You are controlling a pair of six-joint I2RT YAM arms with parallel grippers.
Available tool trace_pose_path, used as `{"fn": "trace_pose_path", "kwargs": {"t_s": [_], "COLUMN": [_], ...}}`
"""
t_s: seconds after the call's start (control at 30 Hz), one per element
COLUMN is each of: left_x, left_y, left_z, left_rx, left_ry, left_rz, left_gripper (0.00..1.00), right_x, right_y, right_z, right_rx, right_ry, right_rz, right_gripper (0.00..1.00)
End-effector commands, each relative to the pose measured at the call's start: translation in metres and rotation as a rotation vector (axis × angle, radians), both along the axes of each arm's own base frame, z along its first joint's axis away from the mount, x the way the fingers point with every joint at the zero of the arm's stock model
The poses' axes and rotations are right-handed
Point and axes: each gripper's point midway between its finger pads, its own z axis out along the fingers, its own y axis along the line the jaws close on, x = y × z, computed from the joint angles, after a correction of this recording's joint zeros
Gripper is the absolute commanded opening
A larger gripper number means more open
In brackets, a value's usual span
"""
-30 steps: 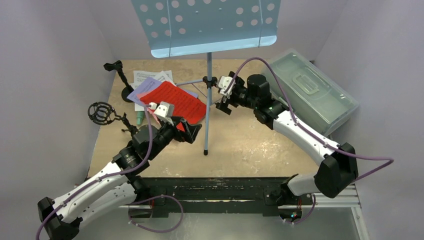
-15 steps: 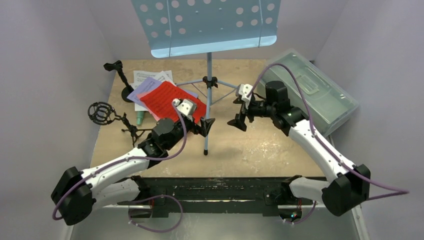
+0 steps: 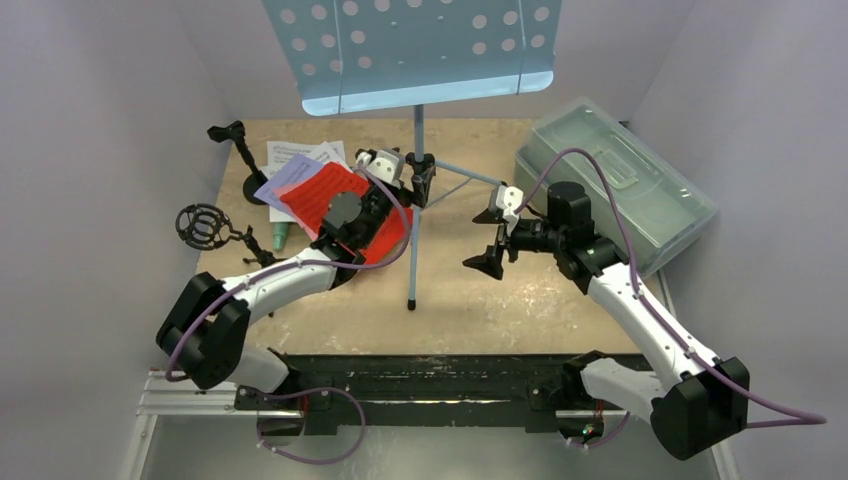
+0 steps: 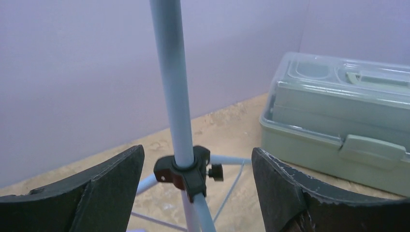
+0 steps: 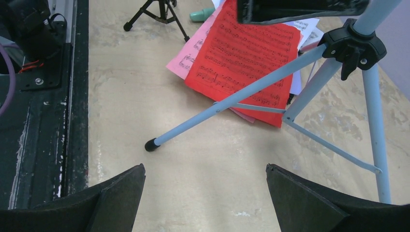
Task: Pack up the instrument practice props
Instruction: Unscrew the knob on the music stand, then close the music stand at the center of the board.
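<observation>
The light-blue perforated music rack [image 3: 410, 50] stands on its pole [image 3: 418, 125] and tripod legs. My left gripper [image 3: 421, 178] is open, its jaws on either side of the pole at the black hub [image 4: 186, 171], not touching it. My right gripper [image 3: 488, 252] is open and empty above bare table, right of the front leg [image 5: 232, 101]. The red sheet [image 3: 345, 195] lies on the lilac [image 3: 283, 182], pink [image 5: 186, 55] and white [image 3: 300, 153] sheets. The teal microphone [image 3: 280, 236], black tripod [image 3: 205, 226] and round-base pole [image 3: 245, 165] are at the left. No beige microphone shows.
The translucent grey-green box [image 3: 612, 185] stands shut at the back right, close to my right arm; it also shows in the left wrist view [image 4: 338, 125]. Lilac walls enclose the table on three sides. The black rail [image 3: 430, 375] runs along the near edge.
My left gripper has moved up and back from the front leg to the stand's hub. My right gripper has drawn back from the hub, to the right and toward the near edge.
</observation>
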Motion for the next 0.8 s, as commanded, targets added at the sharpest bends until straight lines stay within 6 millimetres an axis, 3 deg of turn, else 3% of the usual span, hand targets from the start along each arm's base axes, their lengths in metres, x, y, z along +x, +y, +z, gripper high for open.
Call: {"fn": "trace_pose_path", "kwargs": {"t_s": [0.0,0.33,0.57,0.77], "left_x": [0.018,0.042,0.058,0.042], "left_y": [-0.002,0.002,-0.004,0.005], "left_z": [0.045,0.055,0.045,0.02], "left_rx": [0.008,0.029,0.087,0.044], "left_ry": [-0.158,-0.182,-0.153,-0.073], "left_rz": [0.035,0.081,0.071,0.059], "left_gripper": [0.8,0.73,0.66,0.68], "right_x": [-0.003,0.0,0.001,0.002], "right_y": [0.002,0.0,0.0,-0.001], "right_z": [0.011,0.0,-0.005,-0.006], "right_rx": [0.032,0.001,-0.018,-0.021], "right_ry": [-0.033,0.0,0.014,0.008], "right_rz": [0.025,0.037,0.046,0.043], "right_gripper": [0.99,0.99,0.99,0.99]}}
